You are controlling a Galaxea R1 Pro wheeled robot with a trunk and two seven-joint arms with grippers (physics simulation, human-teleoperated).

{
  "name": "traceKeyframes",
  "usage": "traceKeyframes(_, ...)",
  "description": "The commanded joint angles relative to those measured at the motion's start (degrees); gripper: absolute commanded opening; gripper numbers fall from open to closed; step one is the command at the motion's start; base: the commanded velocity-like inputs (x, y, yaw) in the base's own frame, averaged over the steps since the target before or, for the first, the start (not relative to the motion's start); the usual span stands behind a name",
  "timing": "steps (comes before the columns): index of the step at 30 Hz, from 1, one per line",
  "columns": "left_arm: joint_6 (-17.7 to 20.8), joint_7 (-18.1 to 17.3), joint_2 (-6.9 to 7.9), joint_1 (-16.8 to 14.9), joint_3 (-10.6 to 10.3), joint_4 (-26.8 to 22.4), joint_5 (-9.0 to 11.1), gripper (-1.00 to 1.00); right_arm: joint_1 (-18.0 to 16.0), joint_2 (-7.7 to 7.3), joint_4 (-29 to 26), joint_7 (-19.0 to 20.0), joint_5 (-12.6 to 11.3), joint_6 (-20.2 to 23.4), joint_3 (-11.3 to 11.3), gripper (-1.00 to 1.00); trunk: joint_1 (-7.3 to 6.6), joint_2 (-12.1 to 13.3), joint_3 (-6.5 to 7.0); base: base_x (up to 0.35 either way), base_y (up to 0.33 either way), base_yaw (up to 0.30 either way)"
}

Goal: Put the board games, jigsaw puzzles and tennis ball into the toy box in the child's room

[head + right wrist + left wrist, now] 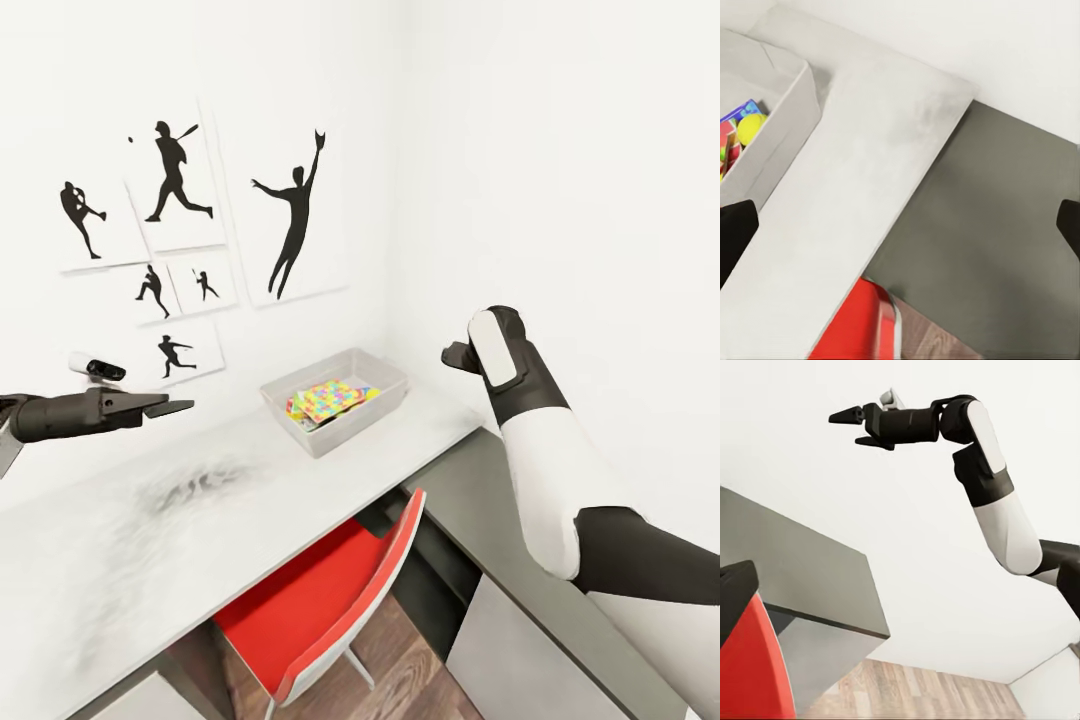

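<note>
- Child's room: white walls, black sports silhouette pictures on the wall ahead, wood-plank floor under the furniture.
- Pale grey surface runs along the picture wall into the corner. A lower, darker grey cabinet top joins it at the corner and continues on my right.
- Red chair is tucked partly beneath the surface, its back edged in white.
- Toy box sits on the surface near the corner, close to the wall. It is a light grey bin with sloping sides.
- Inside the toy box: a jigsaw puzzle lies on top, yellow, pink, orange and blue pieces showing. The right wrist view catches a round yellow-green shape there, probably the tennis ball. Other contents are too stacked to sort.
- My right arm is raised over the corner, beside the toy box. My right end effector is mostly hidden behind the wrist; I cannot tell its opening.
- My left end effector hangs above the surface, well apart from the toy box, fingers wide apart at the tips, holding nothing.
</note>
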Motion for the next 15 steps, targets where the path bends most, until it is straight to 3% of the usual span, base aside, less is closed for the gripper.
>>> traceKeyframes(1, 0.01, -0.23, 0.06, -0.06, -0.22, 0.2, -0.95, 1.0, 0.62, 0.1, -0.06, -0.55, -0.6, 0.03, -0.12, 1.0, 0.04, -0.13, -0.03, 0.0, 0.0, 0.0)
traceKeyframes(7, -1.0, -0.23, 0.0, 0.06, -0.32, 0.46, -4.31, 1.0, 3.14, 0.1, -0.19, -0.18, -0.6, -0.17, -0.35, 1.0, 0.04, -0.13, 0.54, 0.0, 0.0, 0.0)
traceKeyframes(11, -1.16, -0.23, -0.14, 0.09, -0.33, 0.89, -7.76, 1.0, 3.85, 0.1, -0.27, 0.02, -0.69, -0.3, -0.51, 1.0, 0.04, -0.13, 0.92, 0.0, 0.0, 0.0)
traceKeyframes(15, -1.13, -0.23, -0.37, 0.09, -0.27, 1.17, -9.1, 1.0, 4.3, 0.12, -0.31, 0.16, -0.87, -0.69, -0.54, 1.0, 0.04, -0.13, 1.3, 0.0, 0.0, 0.0)
